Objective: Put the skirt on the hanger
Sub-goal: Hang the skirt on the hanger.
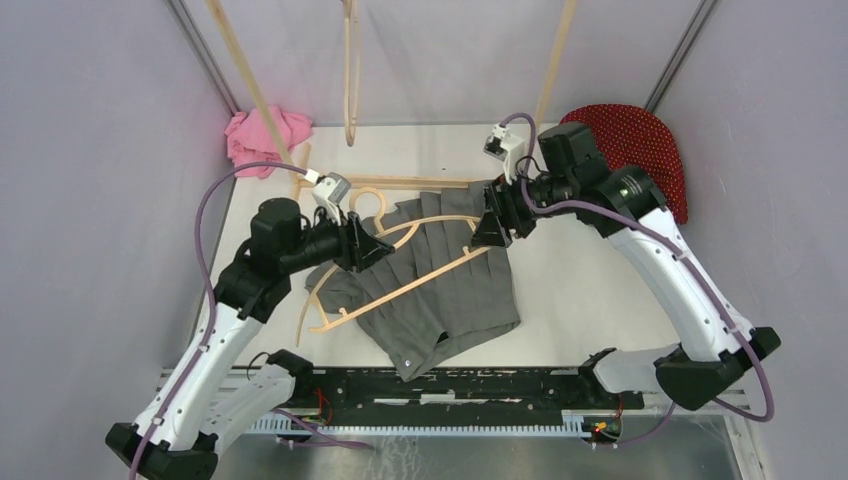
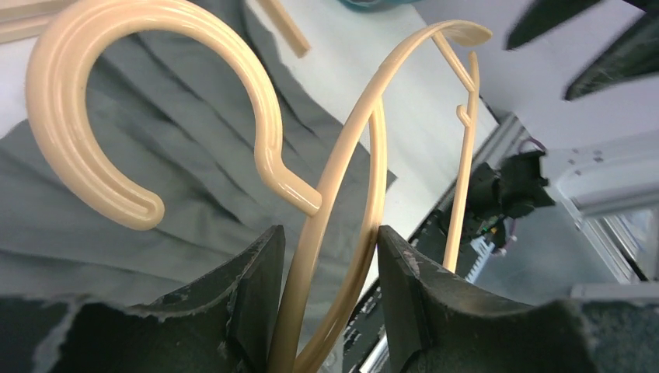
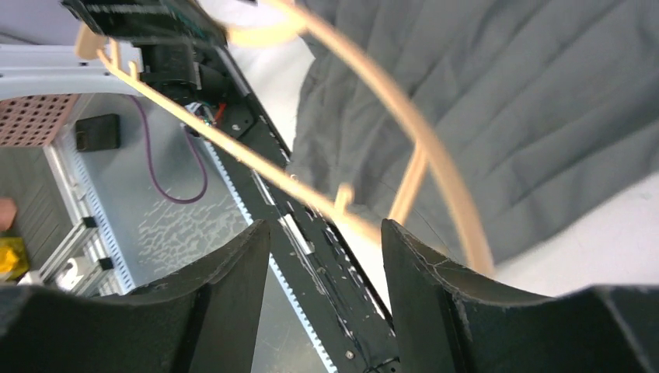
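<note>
A grey pleated skirt (image 1: 450, 290) lies spread on the table's middle, and shows in the left wrist view (image 2: 155, 155) and the right wrist view (image 3: 544, 101). A cream hanger (image 1: 400, 292) is held tilted in the air above it, hook toward the back left. My left gripper (image 1: 368, 248) is shut on the hanger (image 2: 35, 85) just below its hook, with both thin bars pinched between the jaws (image 2: 330, 233). My right gripper (image 1: 492, 228) hovers over the skirt's back right corner. It stands open (image 3: 325, 225) with nothing between its fingers, and the hanger (image 3: 233, 151) passes just beyond the tips.
A pink cloth (image 1: 262, 138) lies at the back left by a wooden rack pole (image 1: 250, 90). A second hanger (image 1: 350, 80) hangs at the back. A red dotted cushion (image 1: 640, 140) sits at the back right. A black rail (image 1: 450, 385) runs along the near edge.
</note>
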Controlling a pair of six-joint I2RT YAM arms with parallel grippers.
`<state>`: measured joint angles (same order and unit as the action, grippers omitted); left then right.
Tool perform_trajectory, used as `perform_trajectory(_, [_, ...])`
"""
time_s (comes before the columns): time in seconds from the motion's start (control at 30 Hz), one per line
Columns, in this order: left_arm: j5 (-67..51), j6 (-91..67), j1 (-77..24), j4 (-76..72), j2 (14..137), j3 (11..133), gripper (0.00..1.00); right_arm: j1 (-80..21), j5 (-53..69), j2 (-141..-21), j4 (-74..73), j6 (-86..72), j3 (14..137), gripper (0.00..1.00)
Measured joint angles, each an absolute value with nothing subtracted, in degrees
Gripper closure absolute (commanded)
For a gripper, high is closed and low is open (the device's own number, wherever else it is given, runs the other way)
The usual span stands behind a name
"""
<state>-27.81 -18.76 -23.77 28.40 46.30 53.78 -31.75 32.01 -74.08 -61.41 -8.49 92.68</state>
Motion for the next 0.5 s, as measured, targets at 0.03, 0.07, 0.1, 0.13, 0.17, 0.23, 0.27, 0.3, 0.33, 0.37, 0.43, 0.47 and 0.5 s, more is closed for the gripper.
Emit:
perform_trajectory(0.03, [-28.9, -18.8, -24.1, 28.0, 46.5, 53.8, 0.95, -31.8, 33.2, -75.3, -61.1, -8.4, 93.5, 0.40])
perform_trajectory(0.07, [-30.5, -18.6, -24.8, 27.6, 46.8, 53.8, 0.95, -31.8, 34.8, -76.7, -60.9, -8.1, 94.5, 0.40])
perform_trajectory(0.1, [-32.0, -18.5, -25.6, 27.1, 47.2, 53.8, 0.95, -31.9, 36.1, -78.3, -60.5, -7.9, 95.4, 0.40])
perform_trajectory(0.13, [-33.3, -18.4, -26.8, 26.8, 47.7, 53.8, 0.95, -31.9, 37.2, -79.7, -60.4, -7.6, 96.2, 0.41])
perform_trajectory(0.17, [-34.1, -18.2, -28.3, 26.7, 48.3, 53.8, 0.95, -32.0, 38.1, -81.2, -60.4, -7.3, 97.1, 0.42])
perform_trajectory(0.23, [-34.8, -17.4, -32.0, 26.7, 49.3, 53.8, 0.95, -32.2, 40.2, -83.9, -60.3, -6.9, 99.0, 0.42])
perform_trajectory(0.27, [-35.0, -17.0, -34.2, 26.7, 49.8, 53.8, 0.95, -32.3, 41.5, -85.2, -60.1, -6.7, 99.7, 0.43])
perform_trajectory(0.3, [-35.0, -16.6, -36.3, 26.7, 50.3, 53.8, 0.96, -32.4, 42.8, -86.2, -59.8, -6.6, 100.2, 0.43])
perform_trajectory(0.33, [-35.0, -16.4, -38.0, 26.7, 50.7, 53.8, 0.96, -32.6, 44.0, -86.8, -59.5, -6.5, 100.2, 0.43])
perform_trajectory(0.37, [-34.9, -16.2, -39.4, 26.9, 51.1, 53.9, 0.96, -33.0, 45.2, -87.3, -59.4, -6.3, 100.2, 0.43])
perform_trajectory(0.43, [-34.0, -14.8, -41.9, 27.1, 52.4, 54.0, 0.96, -34.0, 46.9, -87.5, -59.0, -6.1, 100.0, 0.44])
perform_trajectory(0.47, [-33.6, -14.9, -42.6, 27.4, 52.9, 54.0, 0.96, -34.7, 47.7, -87.3, -58.7, -5.9, 99.5, 0.45])
perform_trajectory(0.5, [-33.1, -14.9, -43.0, 27.6, 53.4, 54.0, 0.96, -35.5, 48.1, -86.8, -58.4, -5.8, 98.6, 0.46])
